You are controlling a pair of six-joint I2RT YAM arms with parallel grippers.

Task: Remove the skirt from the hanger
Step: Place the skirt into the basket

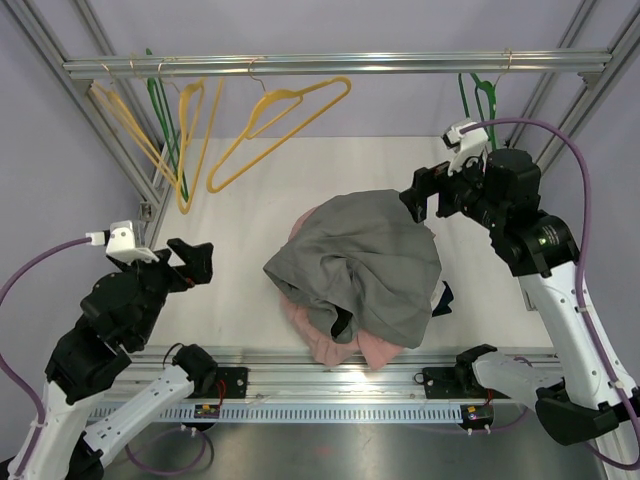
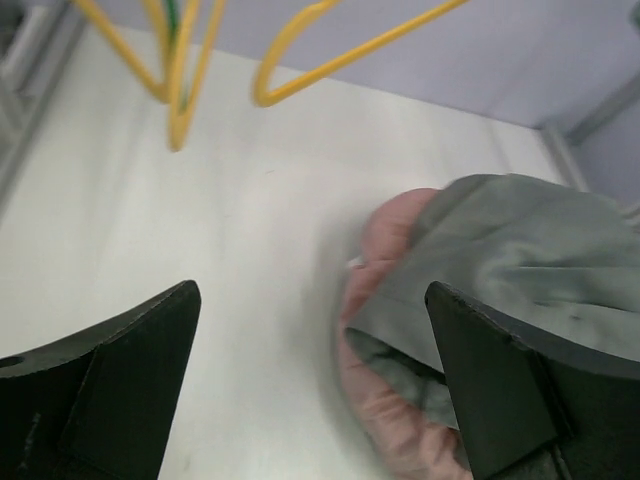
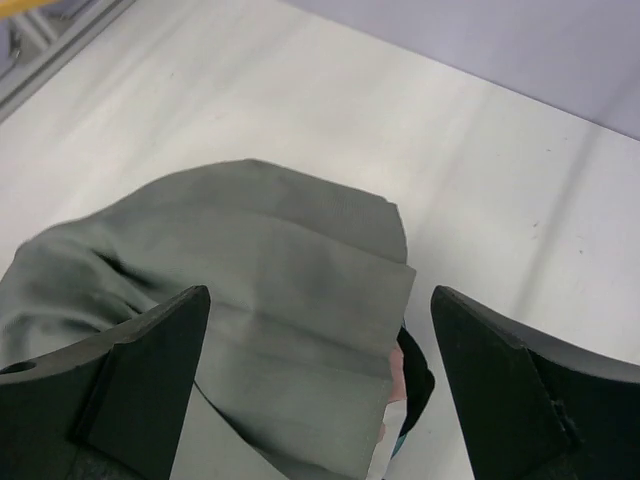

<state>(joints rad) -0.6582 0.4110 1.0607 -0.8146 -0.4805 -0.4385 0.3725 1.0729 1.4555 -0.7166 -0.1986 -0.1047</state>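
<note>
The grey skirt [image 1: 365, 255] lies crumpled on the white table, draped over a pink garment [image 1: 335, 340]. No hanger shows in it. Empty hangers hang from the rail at the back: yellow hangers [image 1: 280, 115] on the left and a green hanger [image 1: 482, 100] on the right. My right gripper [image 1: 420, 195] moves open high above the skirt's far right edge. In the right wrist view the skirt's folded band [image 3: 260, 270] lies below the open gripper [image 3: 320, 290]. My left gripper [image 1: 197, 262] is open, left of the pile and apart from it. The left wrist view shows the skirt [image 2: 520, 240] ahead to the right.
A small dark cloth [image 1: 442, 298] pokes out from under the pile's right side. Another green hanger hangs among the yellow ones on the left of the rail. Aluminium frame posts [image 1: 120, 150] slant along both sides, and a rail [image 1: 330, 355] runs along the table's near edge.
</note>
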